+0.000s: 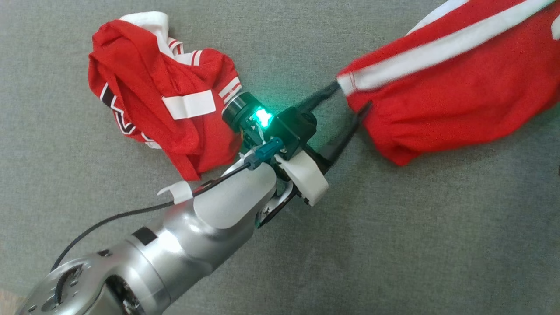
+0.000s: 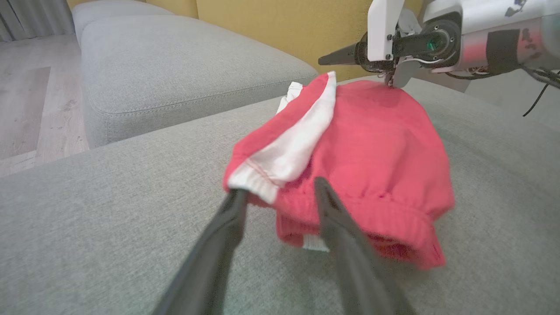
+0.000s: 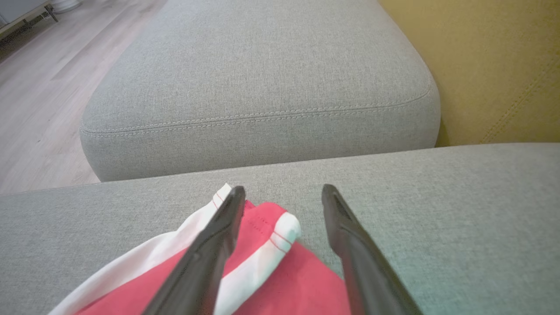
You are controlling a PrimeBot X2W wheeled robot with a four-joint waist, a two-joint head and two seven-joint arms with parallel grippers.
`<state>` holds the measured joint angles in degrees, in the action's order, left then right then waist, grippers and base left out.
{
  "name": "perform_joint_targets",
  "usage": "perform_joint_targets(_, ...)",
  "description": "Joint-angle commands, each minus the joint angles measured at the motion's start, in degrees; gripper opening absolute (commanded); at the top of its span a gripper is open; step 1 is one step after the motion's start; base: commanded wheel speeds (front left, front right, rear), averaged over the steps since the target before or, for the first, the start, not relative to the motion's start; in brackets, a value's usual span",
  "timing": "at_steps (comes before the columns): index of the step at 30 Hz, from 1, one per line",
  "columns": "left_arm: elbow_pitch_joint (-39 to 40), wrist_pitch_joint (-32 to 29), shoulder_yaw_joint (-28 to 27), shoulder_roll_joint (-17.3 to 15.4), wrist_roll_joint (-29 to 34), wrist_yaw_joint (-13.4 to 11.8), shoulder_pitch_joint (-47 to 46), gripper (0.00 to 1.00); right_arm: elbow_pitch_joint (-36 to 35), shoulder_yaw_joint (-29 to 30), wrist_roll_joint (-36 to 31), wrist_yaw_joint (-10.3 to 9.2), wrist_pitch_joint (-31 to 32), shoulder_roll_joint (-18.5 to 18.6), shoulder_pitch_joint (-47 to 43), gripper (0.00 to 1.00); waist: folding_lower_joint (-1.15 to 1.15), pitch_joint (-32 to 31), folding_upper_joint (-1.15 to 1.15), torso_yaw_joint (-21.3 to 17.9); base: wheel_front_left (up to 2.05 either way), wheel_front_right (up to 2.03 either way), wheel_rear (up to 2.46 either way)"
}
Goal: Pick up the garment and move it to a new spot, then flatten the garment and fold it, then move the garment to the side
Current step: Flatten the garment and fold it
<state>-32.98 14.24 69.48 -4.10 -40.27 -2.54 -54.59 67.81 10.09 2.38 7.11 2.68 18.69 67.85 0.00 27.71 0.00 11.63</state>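
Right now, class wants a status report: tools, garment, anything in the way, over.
Left tool open at waistband of red white-striped fabric garment. Right tool open over its far end. Crumpled red-and-white jersey lies apart, not blocking.

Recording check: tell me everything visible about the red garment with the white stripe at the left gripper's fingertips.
The red garment looks like soft knit fabric with a broad white stripe and a gathered, elasticated hem. It lies bunched, not flat, on the grey couch cushion, apart from a second crumpled red garment. The open left gripper straddles its striped corner. The open right gripper hovers over its far end.
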Motion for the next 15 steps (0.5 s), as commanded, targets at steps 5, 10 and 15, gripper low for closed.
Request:
perform_joint_targets(5, 0.30, 0.55, -1.82, -0.08, 0.51, -0.22, -1.00, 1.00, 0.28, -0.43, 0.81, 0.37, -2.72, -0.53, 2.80, 1.00, 0.00, -1.18, 0.00, -0.53, 0.00, 0.00, 0.00)
perform_joint_targets(10, -0.58, 0.62, -2.09, -0.44, 0.44, -0.29, -0.12, 1.00, 1.32, -1.12, 3.27, 0.37, -4.93, -0.67, 2.96, 1.00, 0.00, -3.05, 0.00, -1.28, 0.00, 0.00, 0.00)
perform_joint_targets(15, -1.49, 0.66, -2.22, -0.88, 0.17, -0.52, 1.23, 1.00, 1.60, -2.83, 6.02, 0.37, -6.87, -0.67, 2.30, 1.00, 0.00, -5.77, 0.00, -2.00, 0.00, 0.00, 0.00)
